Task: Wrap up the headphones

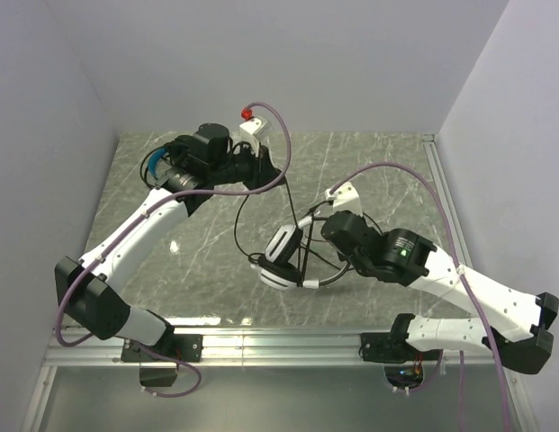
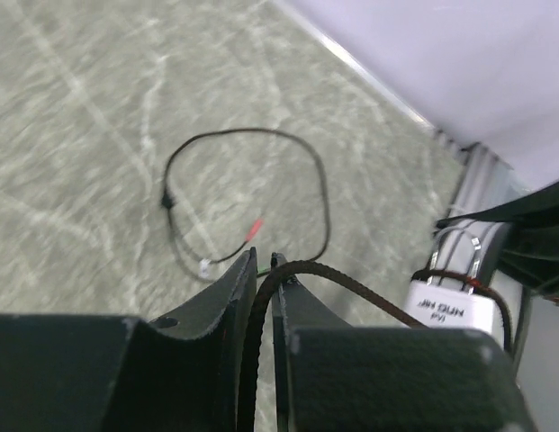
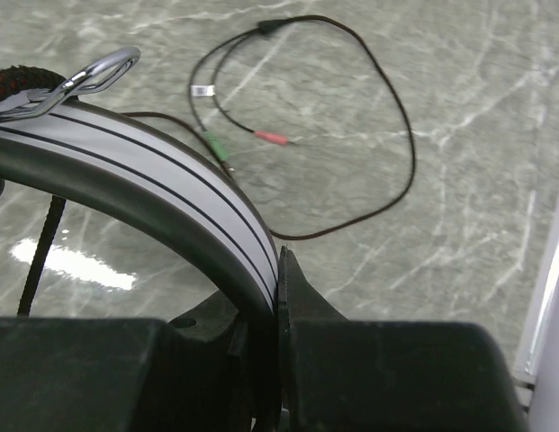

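Observation:
The white headphones [image 1: 281, 258] with black ear pads hang above the table's middle. My right gripper [image 1: 322, 232] is shut on their white, black-striped headband [image 3: 180, 171], which fills the gap at the right gripper [image 3: 265, 270]. Their thin black cable [image 1: 238, 220] runs up to my left gripper [image 1: 261, 175] near the back. In the left wrist view the left gripper [image 2: 263, 263] is shut on the braided cable [image 2: 351, 286], which leads to a white earcup [image 2: 446, 310]. The cable's free end lies looped on the table [image 3: 410, 171], ending in a red plug [image 3: 270, 137] and a green plug [image 3: 213, 144].
A second headset, black with a blue band [image 1: 155, 166], shows partly behind my left arm at the back left. The marble table [image 1: 387, 162] ends at grey walls on three sides. A metal rail [image 1: 288, 337] runs along the near edge by the arm bases.

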`<state>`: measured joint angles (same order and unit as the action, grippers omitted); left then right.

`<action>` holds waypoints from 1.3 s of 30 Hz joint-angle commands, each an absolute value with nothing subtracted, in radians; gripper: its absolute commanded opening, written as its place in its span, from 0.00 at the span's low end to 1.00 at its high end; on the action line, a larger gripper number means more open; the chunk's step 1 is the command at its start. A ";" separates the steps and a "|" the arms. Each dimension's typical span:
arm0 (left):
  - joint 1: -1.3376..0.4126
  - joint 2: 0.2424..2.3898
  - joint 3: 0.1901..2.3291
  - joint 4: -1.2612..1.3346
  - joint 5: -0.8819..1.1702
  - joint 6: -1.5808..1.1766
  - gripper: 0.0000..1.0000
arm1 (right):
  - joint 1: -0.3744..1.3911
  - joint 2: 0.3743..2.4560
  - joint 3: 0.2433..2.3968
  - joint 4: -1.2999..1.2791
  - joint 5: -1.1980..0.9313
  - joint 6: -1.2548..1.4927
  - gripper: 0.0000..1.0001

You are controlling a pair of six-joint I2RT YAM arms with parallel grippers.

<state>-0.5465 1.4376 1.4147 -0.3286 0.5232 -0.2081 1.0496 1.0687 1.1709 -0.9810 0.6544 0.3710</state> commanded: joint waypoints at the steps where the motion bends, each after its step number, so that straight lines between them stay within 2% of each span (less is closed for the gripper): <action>1: -0.548 1.414 1.393 -0.122 0.672 -0.228 0.18 | 1.058 1.055 1.186 -0.877 0.575 0.362 0.00; 4: -0.548 1.437 1.376 -0.022 0.750 -0.248 0.19 | 1.060 1.058 1.163 -0.829 0.514 0.341 0.00; 9: -0.548 1.537 1.394 -0.006 0.788 -0.271 0.18 | 1.060 1.031 1.141 -0.732 0.433 0.333 0.00; 17: -0.546 1.545 1.175 0.300 0.791 -0.389 0.20 | 1.054 0.957 1.224 -0.692 0.423 0.347 0.00; 27: -0.563 1.597 1.006 0.651 0.844 -0.589 0.21 | 1.039 0.940 1.407 -0.761 0.517 0.393 0.00; 39: -0.667 1.712 0.888 0.976 0.848 -0.762 0.21 | 0.977 0.980 1.588 -0.761 0.568 0.391 0.00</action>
<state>-0.6483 1.7000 0.9051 0.8211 0.8398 -0.6975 1.0046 0.9867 1.5238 -0.8597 0.5392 0.3447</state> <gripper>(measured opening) 0.212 0.114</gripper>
